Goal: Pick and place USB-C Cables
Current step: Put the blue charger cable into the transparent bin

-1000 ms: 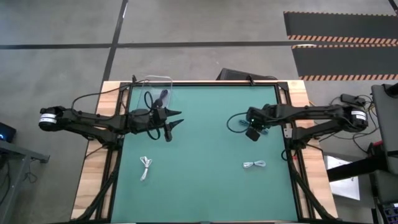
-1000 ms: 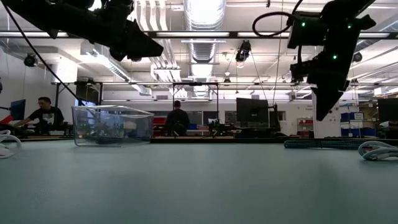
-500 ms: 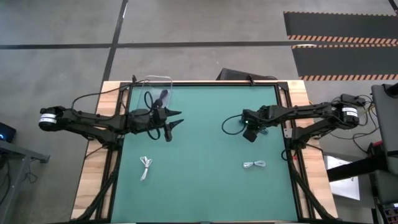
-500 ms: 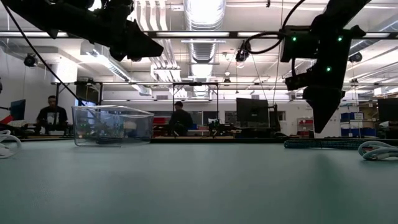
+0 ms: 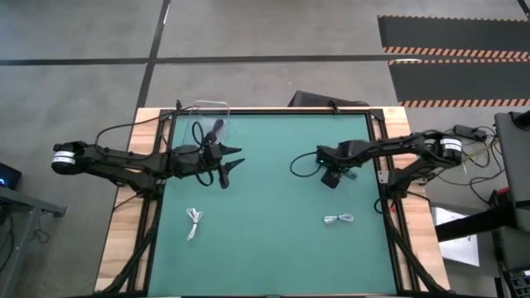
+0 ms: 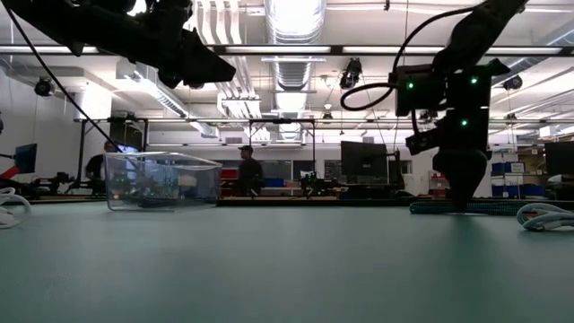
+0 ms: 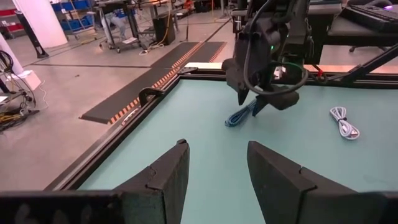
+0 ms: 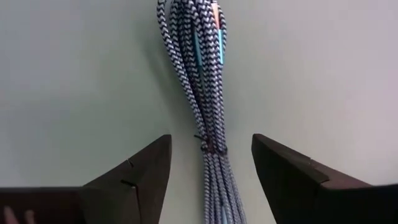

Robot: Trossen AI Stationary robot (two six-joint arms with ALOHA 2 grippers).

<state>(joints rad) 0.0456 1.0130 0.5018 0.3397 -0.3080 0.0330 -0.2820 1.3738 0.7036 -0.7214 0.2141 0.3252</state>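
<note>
1. High view: the right gripper [image 5: 330,179] is right of the table's centre, pointing down at the green mat [image 5: 281,240], with its arm reaching in from the right edge.
2. In the right wrist view its two dark fingers [image 8: 134,177] are spread wide, one on each side of a teal braided cable [image 8: 208,99]. The bundle lies on the mat between them and neither finger touches it, so the gripper holds nothing.
3. The left wrist view shows the same teal cable [image 7: 241,114] flat on the mat right under the right gripper [image 7: 258,99].
4. In the low view the right gripper [image 6: 459,193] hangs low, its tips close to the table surface.
5. The left gripper [image 5: 232,159] hovers left of centre, raised above the mat, next to a clear plastic bin [image 5: 202,124] at the far left corner.
6. Its fingers [image 7: 168,171] are parted with bare mat between them, and it carries nothing.
7. A dark cable [image 5: 217,127] lies inside the bin.
8. One white cable [image 5: 195,222] lies on the near left part of the mat, well apart from both grippers.
9. The other white cable [image 5: 339,219] lies on the near right part, nearer than the right gripper and apart from it.
10. Beyond the table, the low view shows a person [image 6: 248,170] standing in the room.
</note>
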